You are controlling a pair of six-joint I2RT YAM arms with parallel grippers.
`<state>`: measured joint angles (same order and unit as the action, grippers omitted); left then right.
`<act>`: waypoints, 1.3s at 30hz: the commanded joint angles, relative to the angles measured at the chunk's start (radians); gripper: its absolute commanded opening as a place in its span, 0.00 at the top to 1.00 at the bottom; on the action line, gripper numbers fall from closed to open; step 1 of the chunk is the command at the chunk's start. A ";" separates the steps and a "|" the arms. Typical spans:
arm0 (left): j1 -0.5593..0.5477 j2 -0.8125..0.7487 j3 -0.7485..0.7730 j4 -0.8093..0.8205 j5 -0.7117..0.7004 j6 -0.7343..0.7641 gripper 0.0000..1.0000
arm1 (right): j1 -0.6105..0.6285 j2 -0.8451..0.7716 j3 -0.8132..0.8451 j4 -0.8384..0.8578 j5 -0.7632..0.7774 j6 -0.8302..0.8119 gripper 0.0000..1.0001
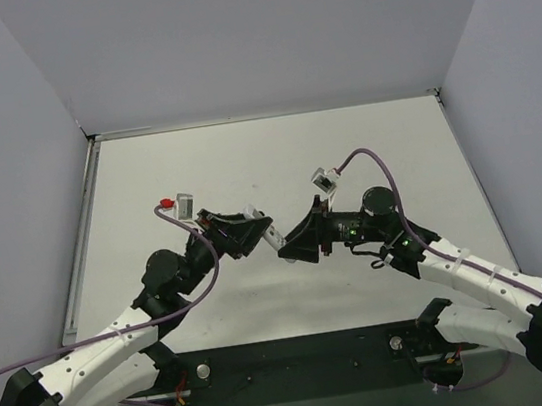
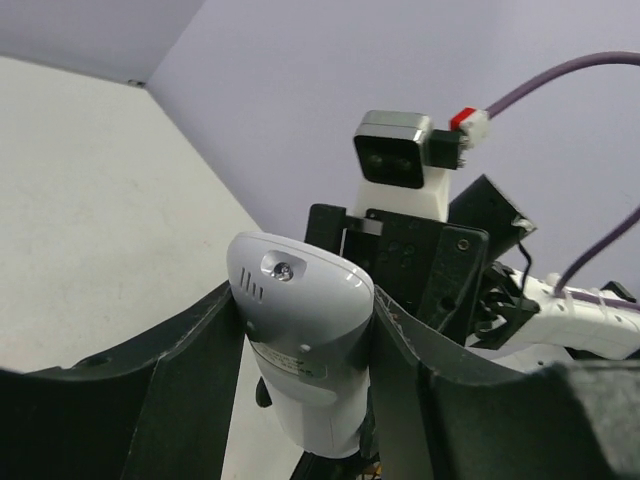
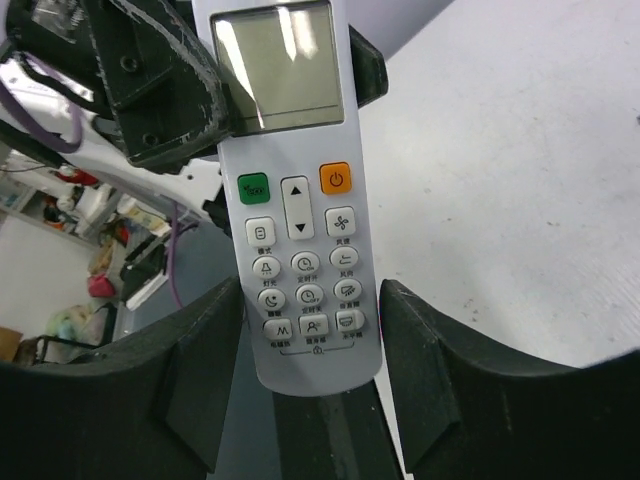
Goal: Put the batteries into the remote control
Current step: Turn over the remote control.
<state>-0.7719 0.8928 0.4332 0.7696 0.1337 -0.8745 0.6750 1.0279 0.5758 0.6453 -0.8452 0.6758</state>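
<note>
The white remote control (image 1: 272, 235) is held above the table between both arms. My left gripper (image 1: 254, 227) is shut on its top end; the left wrist view shows that rounded end with its small emitter (image 2: 300, 340) pinched between the fingers (image 2: 305, 295). My right gripper (image 1: 292, 243) opens round the lower end. The right wrist view shows the remote's face (image 3: 300, 200), with a grey screen, green and orange buttons and several white keys, between the fingers (image 3: 312, 285). The blue batteries are not in view.
The white table (image 1: 363, 139) runs back to grey walls on three sides. A purple cable (image 1: 178, 226) loops over my left wrist and another (image 1: 366, 157) over my right wrist. My right wrist camera (image 2: 395, 160) sits just behind the remote.
</note>
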 commanded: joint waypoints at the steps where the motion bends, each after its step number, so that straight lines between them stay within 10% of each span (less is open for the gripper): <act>1: -0.064 -0.055 0.065 -0.267 -0.256 0.028 1.00 | 0.081 -0.072 0.024 -0.159 0.205 -0.200 0.43; 13: -0.161 -0.026 0.151 -0.493 -0.485 -0.061 1.00 | 0.354 -0.120 0.036 -0.315 0.790 -0.539 0.37; 25: -0.168 -0.018 0.162 -0.503 -0.487 -0.073 1.00 | 0.474 -0.023 0.059 -0.296 0.969 -0.601 0.53; 31: -0.167 -0.028 0.154 -0.495 -0.485 -0.081 1.00 | 0.492 0.026 0.088 -0.303 1.023 -0.585 0.77; 35: -0.165 -0.051 0.133 -0.475 -0.482 -0.075 0.71 | 0.494 0.018 0.096 -0.315 1.023 -0.561 1.00; 39: -0.158 -0.092 0.096 -0.431 -0.462 -0.015 0.30 | 0.485 -0.009 0.113 -0.345 0.999 -0.522 1.00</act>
<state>-0.9333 0.8616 0.5385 0.2329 -0.3706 -0.9421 1.1667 1.0584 0.6308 0.3023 0.1513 0.0940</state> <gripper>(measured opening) 0.596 0.221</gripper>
